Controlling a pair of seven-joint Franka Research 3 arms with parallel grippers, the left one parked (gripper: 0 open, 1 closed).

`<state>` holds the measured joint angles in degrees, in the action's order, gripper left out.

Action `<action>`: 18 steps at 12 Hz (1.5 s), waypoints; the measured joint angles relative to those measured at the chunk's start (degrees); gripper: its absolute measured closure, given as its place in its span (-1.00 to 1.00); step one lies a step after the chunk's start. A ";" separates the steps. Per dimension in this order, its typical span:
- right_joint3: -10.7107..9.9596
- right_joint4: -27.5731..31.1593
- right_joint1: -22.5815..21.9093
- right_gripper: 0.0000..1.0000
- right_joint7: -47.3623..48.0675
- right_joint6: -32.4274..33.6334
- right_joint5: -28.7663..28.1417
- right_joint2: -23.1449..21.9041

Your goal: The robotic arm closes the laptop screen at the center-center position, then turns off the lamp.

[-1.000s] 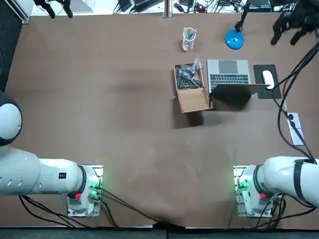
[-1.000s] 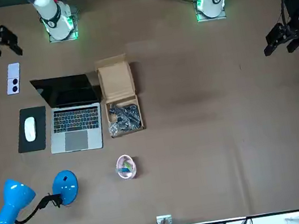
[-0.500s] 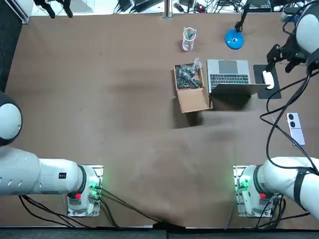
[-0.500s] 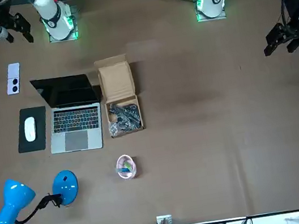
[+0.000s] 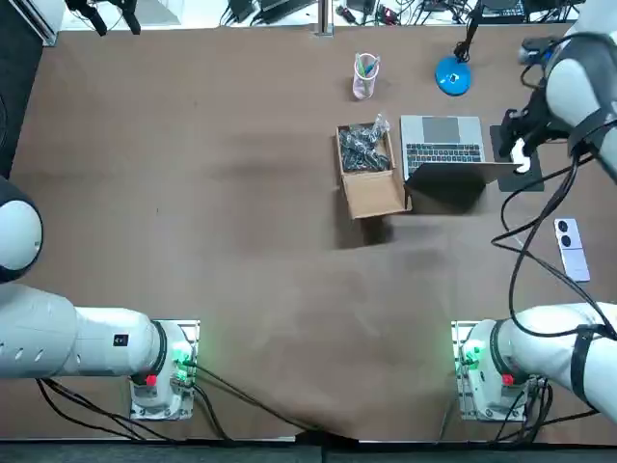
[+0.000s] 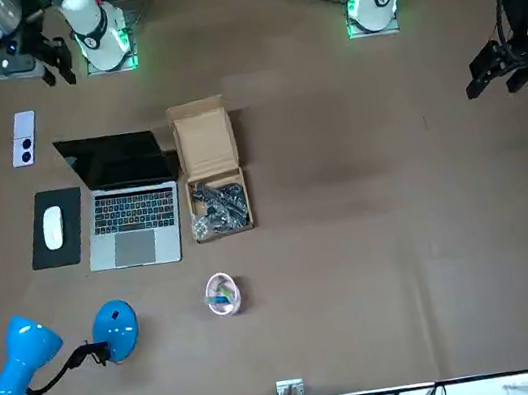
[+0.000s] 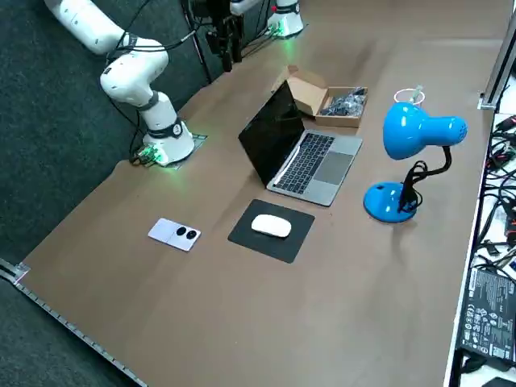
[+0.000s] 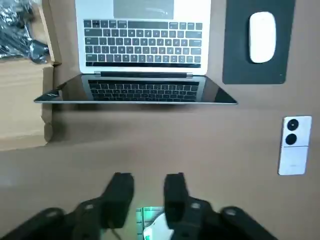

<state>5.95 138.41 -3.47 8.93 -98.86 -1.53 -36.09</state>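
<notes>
**Open laptop mid-table, right gripper aloft behind its lid**

Read across the overhead view, left to right. First, well to the left, bare brown table. Then a clear cup toward the far edge, holding small coloured items. Next, a cardboard box, flaps up, filled with dark tangled bits, just beside the laptop's left edge. Then the laptop itself, lid raised near upright, keyboard facing away from the robot. Beyond its far right corner, the blue lamp, with only its round base and a stretch of stem in that view. Right again, a black mouse pad bearing a white mouse. Overlapping the pad from above, the right gripper, raised clear of the table on the robot's side of the lid, fingers parted by a narrow gap, gripping nothing. Farthest right, a pale phone lying flat.
</notes>
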 joint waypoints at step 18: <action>-0.04 10.02 -1.14 0.96 0.21 -25.78 -0.15 15.13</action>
<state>5.91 148.44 -4.61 9.14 -124.64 -1.69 -20.96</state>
